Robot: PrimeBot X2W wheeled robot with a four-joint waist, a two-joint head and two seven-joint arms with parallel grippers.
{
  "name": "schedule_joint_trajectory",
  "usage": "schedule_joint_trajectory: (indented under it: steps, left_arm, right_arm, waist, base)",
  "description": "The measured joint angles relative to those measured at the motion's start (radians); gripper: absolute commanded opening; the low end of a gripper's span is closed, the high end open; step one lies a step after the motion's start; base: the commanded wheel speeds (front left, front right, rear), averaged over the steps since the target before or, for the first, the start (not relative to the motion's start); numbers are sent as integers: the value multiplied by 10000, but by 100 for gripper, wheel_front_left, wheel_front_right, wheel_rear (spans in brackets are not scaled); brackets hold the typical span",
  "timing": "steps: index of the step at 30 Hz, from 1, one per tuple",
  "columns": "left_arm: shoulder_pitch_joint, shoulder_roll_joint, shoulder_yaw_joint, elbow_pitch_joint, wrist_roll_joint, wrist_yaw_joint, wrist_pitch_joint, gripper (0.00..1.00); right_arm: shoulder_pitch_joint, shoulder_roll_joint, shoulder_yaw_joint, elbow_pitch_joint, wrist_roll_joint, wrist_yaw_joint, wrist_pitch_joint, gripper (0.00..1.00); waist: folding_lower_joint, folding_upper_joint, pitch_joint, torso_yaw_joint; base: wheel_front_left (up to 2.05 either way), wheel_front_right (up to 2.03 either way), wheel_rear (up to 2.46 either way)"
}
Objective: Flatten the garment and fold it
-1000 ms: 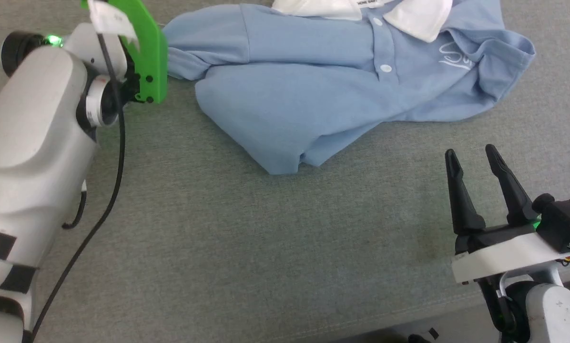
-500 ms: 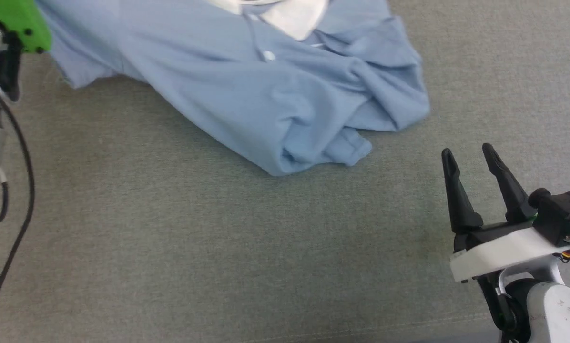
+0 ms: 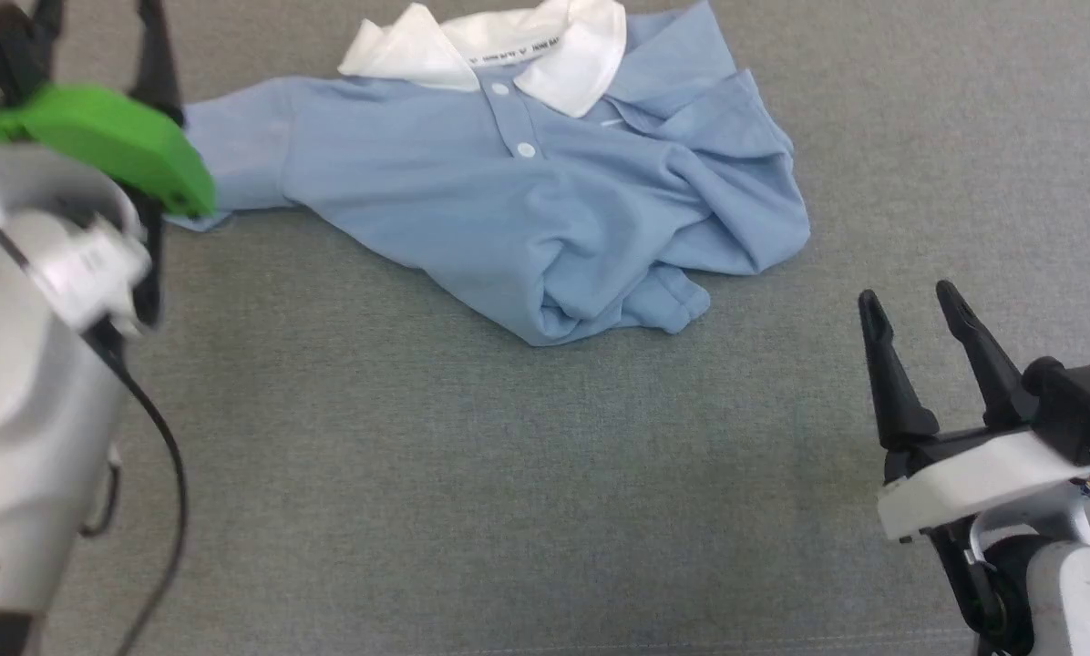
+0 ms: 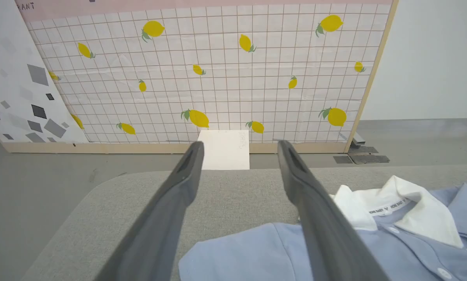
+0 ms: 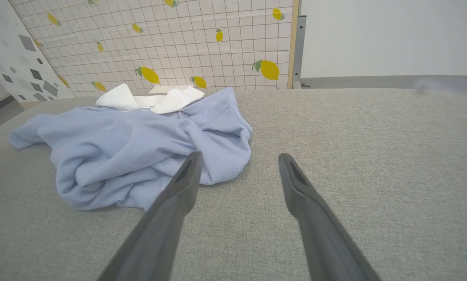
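The garment point(image 3: 509, 200), a light blue polo shirt with a white collar point(image 3: 499, 41), lies on the grey padded surface point(image 3: 472, 474). Its collar end is spread out, while its near right part is bunched in folds. My left gripper point(image 3: 98, 27) is open at the garment's left sleeve point(image 3: 235, 155). In the left wrist view the left gripper point(image 4: 240, 144) holds nothing, and the sleeve point(image 4: 257, 249) lies beneath its fingers. My right gripper point(image 3: 905, 296) is open at the lower right, apart from the cloth. In the right wrist view the garment point(image 5: 139, 148) lies ahead and left of the right gripper point(image 5: 240, 156).
A grid panel with lemon prints point(image 4: 233, 78) stands behind the surface, with a white sheet point(image 4: 224, 150) leaning at its foot. The surface's rounded corner point(image 4: 100, 187) drops to a grey floor at the left. A black cable point(image 3: 167, 474) hangs along my left arm.
My left gripper has gone from shut to open and let go of the sleeve, which now lies flat. The head camera has shifted. The right gripper has stayed open and moved up a little.
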Motion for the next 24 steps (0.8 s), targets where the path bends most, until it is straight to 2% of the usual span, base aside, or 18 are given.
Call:
schedule_joint_trajectory:
  steps: [5, 14, 19, 24]
  left_arm:
    - [1736, -136, -339, -1453, 305, 88, -1210, 100]
    - [4779, -155, -1087, -3198, 828, 658, -1569, 100]
    - [5413, -169, -1430, -3799, 1258, 800, -1599, 100]
    - [5464, -219, -1597, -4151, 1394, 865, -1599, 100]
  right_arm:
    - [309, -90, -148, 23, 13, 0, 238, 100]
    - [615, -251, -111, 198, 92, 0, 949, 100]
    - [624, -516, 23, 320, 199, 0, 1570, 100]
    - [234, -880, 330, 755, 600, 0, 2966, 100]
  waist:
    - [-1, 0, -436, 272]
    - [-1, 0, -1051, 891]
    - [-1, 0, -1212, 1257]
    - [-1, 0, -1190, 1679]
  base:
    - [0, 0, 0]
    - [0, 0, 0]
    - [0, 0, 0]
    - [0, 0, 0]
